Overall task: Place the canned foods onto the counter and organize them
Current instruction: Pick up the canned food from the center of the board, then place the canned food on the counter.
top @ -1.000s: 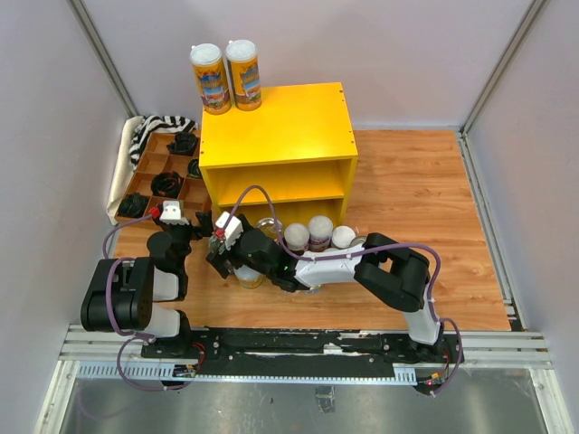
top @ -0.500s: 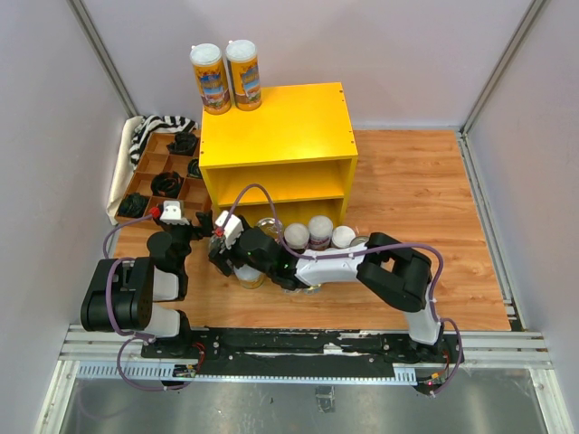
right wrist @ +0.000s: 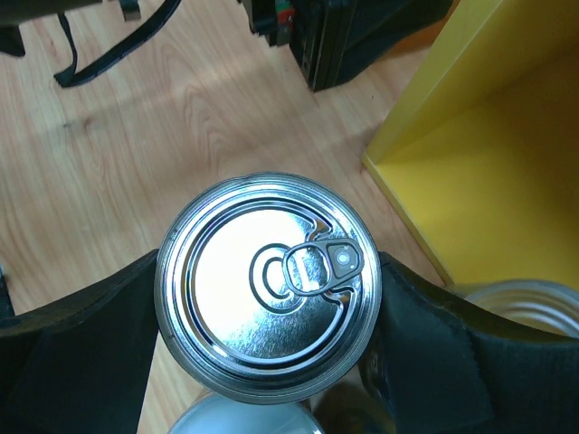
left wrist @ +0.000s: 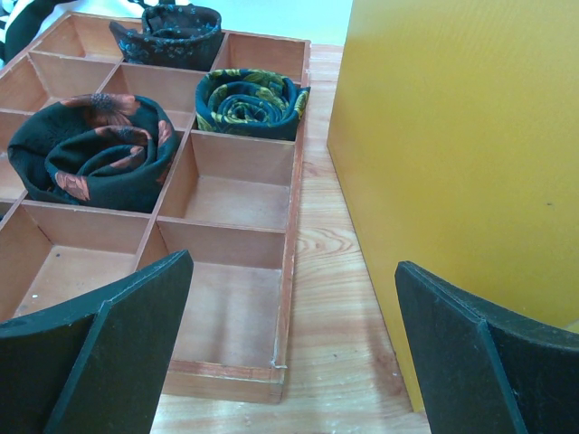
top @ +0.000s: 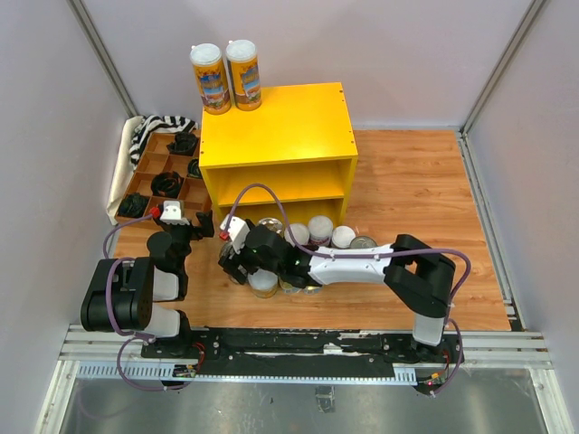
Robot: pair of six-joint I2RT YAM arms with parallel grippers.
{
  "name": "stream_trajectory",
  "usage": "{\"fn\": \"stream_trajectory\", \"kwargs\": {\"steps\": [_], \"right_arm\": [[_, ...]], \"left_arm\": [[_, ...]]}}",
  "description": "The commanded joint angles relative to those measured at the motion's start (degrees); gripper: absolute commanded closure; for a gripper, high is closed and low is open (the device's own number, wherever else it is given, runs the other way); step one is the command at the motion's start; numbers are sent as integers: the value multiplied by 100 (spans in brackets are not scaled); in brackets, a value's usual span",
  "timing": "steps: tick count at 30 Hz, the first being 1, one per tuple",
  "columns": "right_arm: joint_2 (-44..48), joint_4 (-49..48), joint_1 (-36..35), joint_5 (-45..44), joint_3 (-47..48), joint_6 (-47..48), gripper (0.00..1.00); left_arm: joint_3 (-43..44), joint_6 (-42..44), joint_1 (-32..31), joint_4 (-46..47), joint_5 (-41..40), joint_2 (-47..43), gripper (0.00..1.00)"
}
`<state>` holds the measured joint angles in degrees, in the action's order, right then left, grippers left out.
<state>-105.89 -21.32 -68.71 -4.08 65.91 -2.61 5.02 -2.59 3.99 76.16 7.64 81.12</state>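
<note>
1. The right gripper (right wrist: 269, 307) is closed on a silver-topped can (right wrist: 271, 285): its two black fingers (right wrist: 81, 353) press against opposite sides, and the pull-tab lid faces straight up at the wrist camera.
2. This can sits just off the near left corner of the yellow shelf unit (top: 276, 127), above the wooden worktop (top: 407, 181). Whether its base touches the worktop cannot be told.
3. Parts of two more lids show at the edges of the right wrist view, a silver one to the right (right wrist: 525, 303) and a white one below (right wrist: 244, 420).
4. A cluster of cans stands on the worktop just in front of the shelf unit, among them white-lidded ones (top: 318, 226) and a silver-topped one (top: 364, 242).
5. Two tall white-lidded cylinders (top: 206, 79) stand side by side at the unit's far left corner; whether they are on its top or behind it is unclear.
6. The left gripper (left wrist: 289, 353) is spread wide and holds nothing, low over the worktop between the shelf unit's left side and a brown divided tray (left wrist: 289, 271).
7. Rolled dark fabrics (left wrist: 95, 149) lie in some of the tray's compartments.
</note>
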Motion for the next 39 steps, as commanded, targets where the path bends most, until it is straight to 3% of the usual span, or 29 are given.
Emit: {"fn": "stream_trajectory", "kwargs": {"steps": [1, 14, 19, 29, 39], "right_arm": [[721, 132, -10, 129, 26, 168, 99], [1745, 145, 61, 100, -77, 365, 99], [2196, 649, 138, 74, 340, 520, 99], [2746, 2932, 139, -336, 2655, 674, 99], [2143, 3763, 266, -1118, 5156, 1684, 100]], "left_arm": [[66, 73, -31, 92, 36, 41, 0], [61, 69, -33, 92, 36, 44, 0], [65, 68, -36, 92, 36, 44, 0], [65, 69, -33, 92, 36, 43, 0], [63, 74, -32, 92, 36, 42, 0]]}}
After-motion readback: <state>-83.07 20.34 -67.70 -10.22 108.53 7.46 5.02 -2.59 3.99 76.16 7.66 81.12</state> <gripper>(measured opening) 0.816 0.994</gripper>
